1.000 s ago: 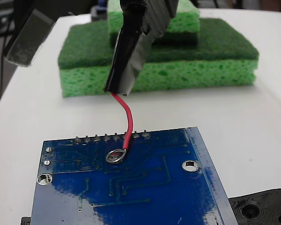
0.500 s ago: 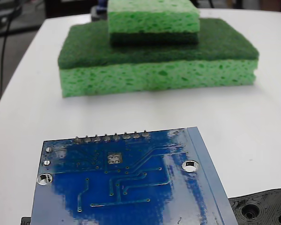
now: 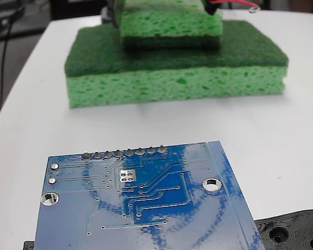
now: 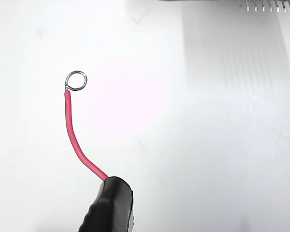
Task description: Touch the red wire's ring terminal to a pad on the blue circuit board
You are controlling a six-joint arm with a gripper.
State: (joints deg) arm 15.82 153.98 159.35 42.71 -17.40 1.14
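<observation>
The blue circuit board (image 3: pixel 146 208) lies at the front of the fixed view. Its pad (image 3: pixel 127 175), a small silvery square with four dark dots, sits bare just below the row of solder pins. The red wire (image 3: pixel 242 4) shows only as a short piece at the top edge, far behind the board, with the ring terminal (image 3: pixel 254 8) at its tip. A dark bit of my gripper (image 3: pixel 213 5) pokes out beside it. In the wrist view the red wire (image 4: pixel 75 140) curves up from its black sleeve (image 4: pixel 108 208) to the ring terminal (image 4: pixel 76 80), which hangs over white table.
Two stacked green sponges (image 3: pixel 172 62) stand at the back of the white table (image 3: pixel 281 125). A black plastic piece with holes (image 3: pixel 292 232) lies by the board's front right corner. A row of metal pins (image 4: pixel 263 6) shows at the wrist view's top right.
One second ago the ring rested on the pad. It lifted off, the arm left the view, and the wire tip now shows high at the back right.
</observation>
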